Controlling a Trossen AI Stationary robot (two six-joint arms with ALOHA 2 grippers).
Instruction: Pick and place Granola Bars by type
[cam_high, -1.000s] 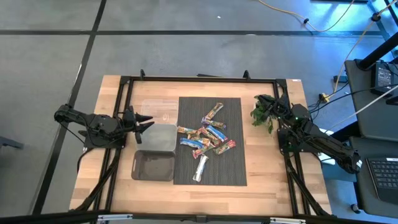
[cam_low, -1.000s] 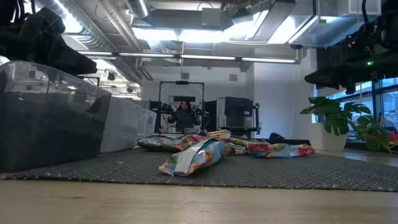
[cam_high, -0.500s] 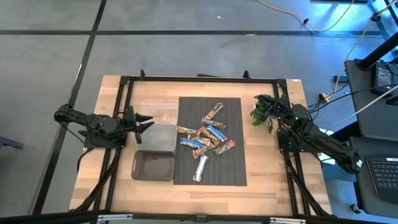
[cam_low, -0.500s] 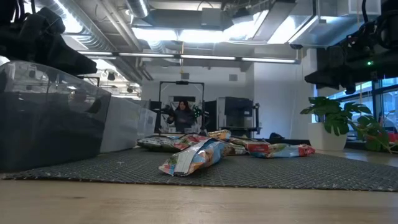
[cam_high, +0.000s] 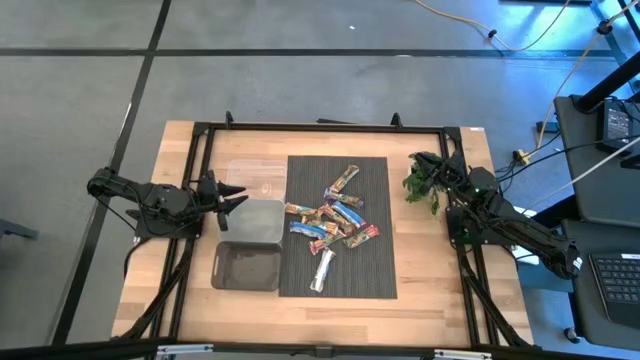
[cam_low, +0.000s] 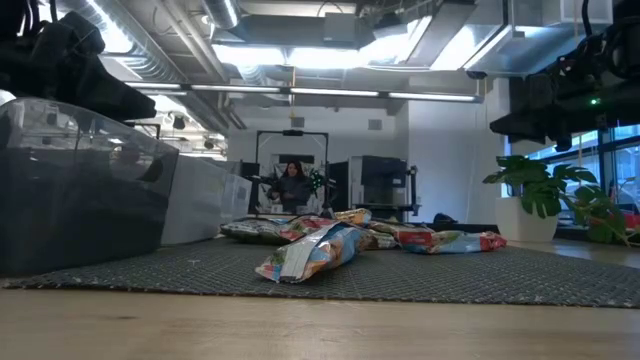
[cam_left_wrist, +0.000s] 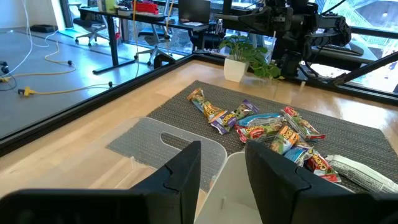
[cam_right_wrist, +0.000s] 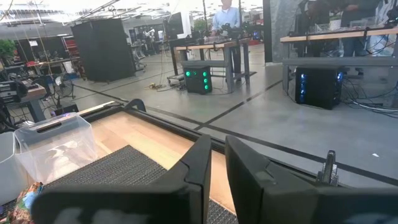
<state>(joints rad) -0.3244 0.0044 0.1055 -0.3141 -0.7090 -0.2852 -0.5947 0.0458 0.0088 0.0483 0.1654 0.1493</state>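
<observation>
- My left arm is dark, jointed metal, at the frame's left in the high view.
- My right arm is equally dark, with a small green light near its wrist, at the right.
- My fingers are matte black, blocky, with flat inner faces.

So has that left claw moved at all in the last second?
No. In the high view the left gripper sits at the same spot beside the clear bin, unchanged against the table frame.
</observation>
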